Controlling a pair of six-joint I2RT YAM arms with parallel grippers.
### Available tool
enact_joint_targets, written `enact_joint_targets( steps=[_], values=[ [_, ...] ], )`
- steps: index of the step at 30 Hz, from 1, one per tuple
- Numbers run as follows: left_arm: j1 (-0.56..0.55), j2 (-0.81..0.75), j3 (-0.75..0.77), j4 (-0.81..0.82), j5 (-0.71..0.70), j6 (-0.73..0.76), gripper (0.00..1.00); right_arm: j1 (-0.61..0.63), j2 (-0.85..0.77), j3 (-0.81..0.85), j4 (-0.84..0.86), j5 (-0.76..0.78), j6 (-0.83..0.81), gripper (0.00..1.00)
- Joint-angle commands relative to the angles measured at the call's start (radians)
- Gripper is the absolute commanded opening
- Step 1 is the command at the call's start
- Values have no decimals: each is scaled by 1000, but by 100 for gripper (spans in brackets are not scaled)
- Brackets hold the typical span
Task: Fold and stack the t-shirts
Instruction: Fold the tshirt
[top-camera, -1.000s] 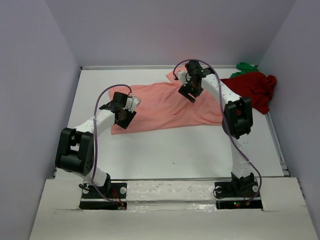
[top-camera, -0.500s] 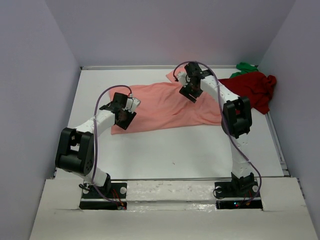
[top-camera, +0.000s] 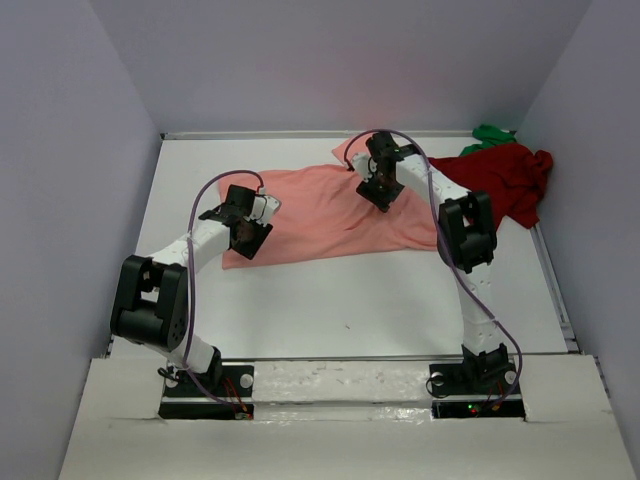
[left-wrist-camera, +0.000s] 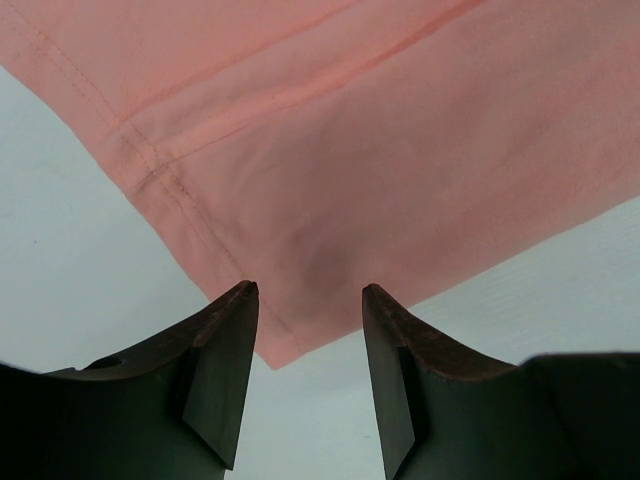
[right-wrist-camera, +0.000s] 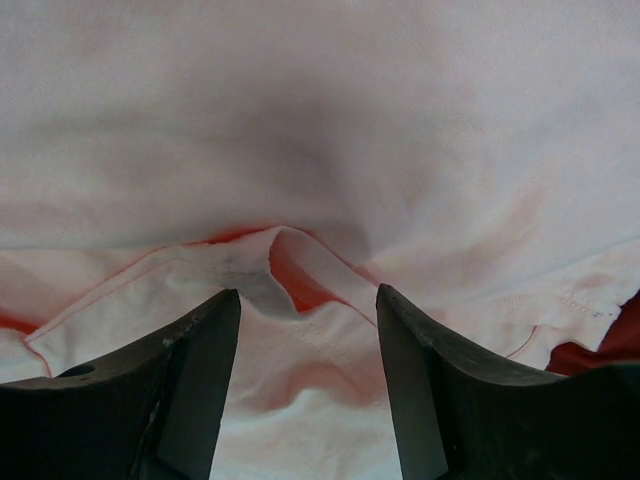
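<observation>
I see salmon-pink t-shirt (top-camera: 330, 215) spread mid-tabletop (top-camera: 350, 300), left tool (left-wrist-camera: 310, 288) jaws apart over its near-left hem corner, right tool (right-wrist-camera: 305, 292) jaws apart straddling its collar fold, dark red t-shirt (top-camera: 505, 175) and green crumple (top-camera: 492, 132) at far right corner

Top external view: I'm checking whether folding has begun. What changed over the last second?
The right arm's elbow swung slightly left, with its end effector over the salmon-pink t-shirt's collar, jaws open, nothing gripped. The left end effector, open over the shirt's hem corner, the dark red t-shirt and the green t-shirt stayed put.
</observation>
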Motion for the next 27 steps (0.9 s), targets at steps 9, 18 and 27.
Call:
enact_joint_targets(
  steps=[9, 18, 27],
  values=[
    [-5, -13, -2, -13, 2, 7, 57, 11, 5, 28, -22, -37, 19, 30],
    [-9, -18, -1, -16, 2, 7, 57, 11, 5, 37, -29, -30, 18, 0],
    [-9, -21, -1, -17, 2, 7, 57, 11, -27, 57, -43, -42, 16, 0]
  ],
)
